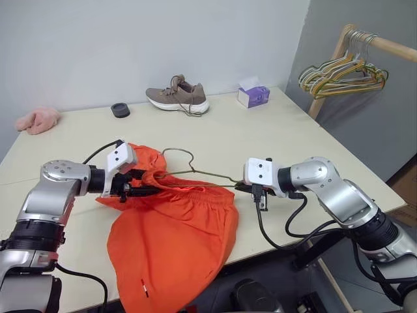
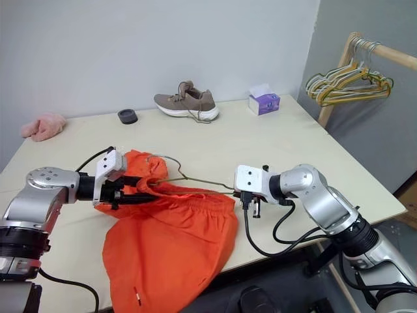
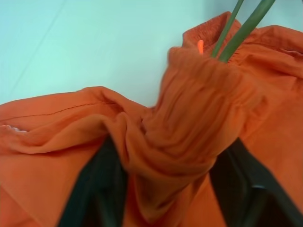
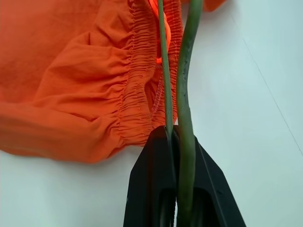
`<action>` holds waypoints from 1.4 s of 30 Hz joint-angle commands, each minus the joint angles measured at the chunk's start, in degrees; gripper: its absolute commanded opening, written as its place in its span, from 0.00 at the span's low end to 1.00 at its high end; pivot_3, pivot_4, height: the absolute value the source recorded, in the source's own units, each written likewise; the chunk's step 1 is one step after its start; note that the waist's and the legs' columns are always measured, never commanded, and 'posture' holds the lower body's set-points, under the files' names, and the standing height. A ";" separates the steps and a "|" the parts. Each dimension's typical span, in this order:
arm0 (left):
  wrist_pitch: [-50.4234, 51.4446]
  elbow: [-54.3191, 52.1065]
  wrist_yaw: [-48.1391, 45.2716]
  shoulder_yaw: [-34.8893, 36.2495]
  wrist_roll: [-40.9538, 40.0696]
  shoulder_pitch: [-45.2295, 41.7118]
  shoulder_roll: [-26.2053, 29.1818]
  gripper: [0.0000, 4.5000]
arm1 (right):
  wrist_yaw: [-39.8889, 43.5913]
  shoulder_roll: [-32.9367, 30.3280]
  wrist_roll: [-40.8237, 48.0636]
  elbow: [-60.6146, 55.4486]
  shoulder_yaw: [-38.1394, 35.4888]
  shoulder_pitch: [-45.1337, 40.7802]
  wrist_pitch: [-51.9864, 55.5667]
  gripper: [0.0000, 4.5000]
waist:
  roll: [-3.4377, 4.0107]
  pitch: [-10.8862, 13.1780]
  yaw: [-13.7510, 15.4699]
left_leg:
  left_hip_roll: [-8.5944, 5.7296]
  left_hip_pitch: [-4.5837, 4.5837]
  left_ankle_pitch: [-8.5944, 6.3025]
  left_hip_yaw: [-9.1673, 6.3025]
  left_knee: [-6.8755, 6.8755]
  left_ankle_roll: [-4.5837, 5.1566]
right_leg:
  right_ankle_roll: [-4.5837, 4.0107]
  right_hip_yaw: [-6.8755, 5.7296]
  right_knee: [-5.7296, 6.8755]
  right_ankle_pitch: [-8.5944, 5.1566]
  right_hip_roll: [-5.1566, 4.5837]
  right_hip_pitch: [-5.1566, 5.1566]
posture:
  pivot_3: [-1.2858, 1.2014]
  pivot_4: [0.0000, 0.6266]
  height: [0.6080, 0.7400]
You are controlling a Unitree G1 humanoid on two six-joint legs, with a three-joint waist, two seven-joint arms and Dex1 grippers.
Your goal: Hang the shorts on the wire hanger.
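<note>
The orange shorts (image 1: 172,235) lie on the table, their lower part hanging over the front edge. The thin green wire hanger (image 1: 195,171) lies across their waistband, hook pointing away from me, and one end goes into the fabric. My left gripper (image 1: 140,189) is at the left end of the waistband; in the left wrist view its black fingers (image 3: 94,189) are closing around a bunch of gathered orange cloth. My right gripper (image 1: 242,186) is shut on the hanger's right corner, and in the right wrist view the green wire (image 4: 187,94) runs out from between the closed fingertips.
A brown shoe (image 1: 177,96), a purple tissue box (image 1: 253,96) and a small black ring (image 1: 120,109) sit at the back of the table (image 1: 273,143). A pink fuzzy cloth (image 1: 38,120) lies far left. A wooden rail with bunched hangers (image 1: 342,68) stands at the right.
</note>
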 commanded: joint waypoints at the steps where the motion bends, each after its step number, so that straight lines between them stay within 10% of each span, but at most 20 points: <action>1: 0.59 -2.43 -1.38 0.06 -1.10 -0.59 -0.21 0.26 | 0.26 0.72 0.01 -2.61 -2.09 -1.27 -1.71 0.00 | 0.00 0.00 -0.02 | 0.00 0.00 0.00 0.00 0.00 0.00 | 0.00 0.00 0.01 0.00 0.00 0.00 | 0.38 0.00 1.00; 5: 1.49 -3.96 -2.32 -0.13 -1.34 0.28 -0.25 0.00 | 0.59 0.66 -0.83 -2.36 -1.90 -1.53 -3.87 0.00 | 0.00 0.00 0.00 | 0.00 0.00 0.00 -0.01 0.02 0.00 | 0.00 0.00 0.04 0.00 0.00 0.00 | 0.38 0.00 1.00; 16: 2.99 -6.83 -2.81 0.57 -1.40 2.31 0.15 0.00 | 4.09 -3.02 -1.51 0.61 -4.29 0.72 -11.37 0.00 | 0.00 0.00 0.03 | -0.02 0.00 0.00 -0.02 0.02 0.00 | -0.01 -0.02 0.05 0.00 -0.01 0.01 | 0.38 0.00 1.00; 29: 4.35 -8.76 -0.62 2.36 -2.15 4.94 0.95 0.00 | 3.29 -10.49 1.45 1.27 -13.81 11.57 -4.39 0.96 | -0.01 -0.01 0.15 | 0.00 0.09 0.00 -0.03 0.02 0.00 | 0.06 -0.04 0.03 -0.04 0.00 0.12 | 0.38 0.00 1.00; 42: 4.84 -8.86 0.70 3.85 -3.04 3.57 1.36 0.00 | -13.16 16.44 21.05 -4.75 -17.54 12.79 39.53 0.99 | -0.03 -0.03 0.47 | -0.09 0.06 0.00 -0.09 0.05 0.00 | 0.03 -0.08 0.15 -0.02 0.03 0.10 | 0.39 0.00 1.00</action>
